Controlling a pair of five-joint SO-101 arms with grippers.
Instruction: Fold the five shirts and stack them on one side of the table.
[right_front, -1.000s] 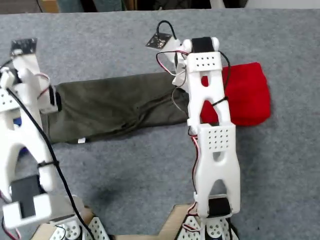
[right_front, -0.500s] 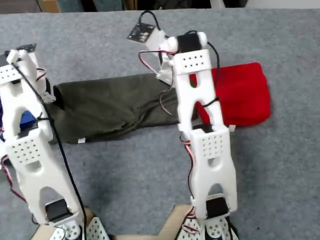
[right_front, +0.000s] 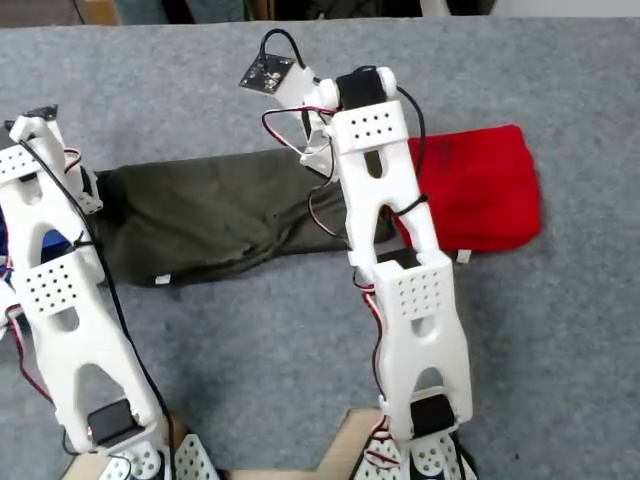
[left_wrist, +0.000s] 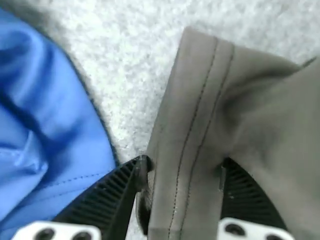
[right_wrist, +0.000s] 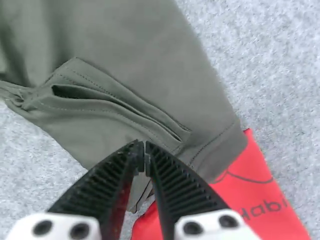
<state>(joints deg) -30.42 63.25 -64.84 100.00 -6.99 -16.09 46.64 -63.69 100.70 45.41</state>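
Observation:
An olive shirt (right_front: 220, 215) lies spread lengthwise across the middle of the grey table. My left gripper (right_front: 100, 195) is at its left end, and in the left wrist view the left gripper (left_wrist: 182, 167) is open around the stitched hem of the olive shirt (left_wrist: 240, 100). My right gripper (right_front: 318, 155) hovers over the shirt's right part. Its jaws are shut in the right wrist view, where the right gripper (right_wrist: 145, 145) points at the olive shirt (right_wrist: 115, 65) near a folded sleeve. A folded red shirt (right_front: 485, 190) lies at the right, its edge under the olive one (right_wrist: 250, 200).
A blue shirt (right_front: 45, 245) lies at the table's far left edge, partly under the left arm and close beside the olive hem (left_wrist: 40, 115). Grey carpet-like table top (right_front: 260, 330) stretches in front of the shirts and behind them.
The right arm has swung left, away from the red shirt and over the olive shirt. The left arm has stretched out and straightened, its gripper staying at the shirt's left end.

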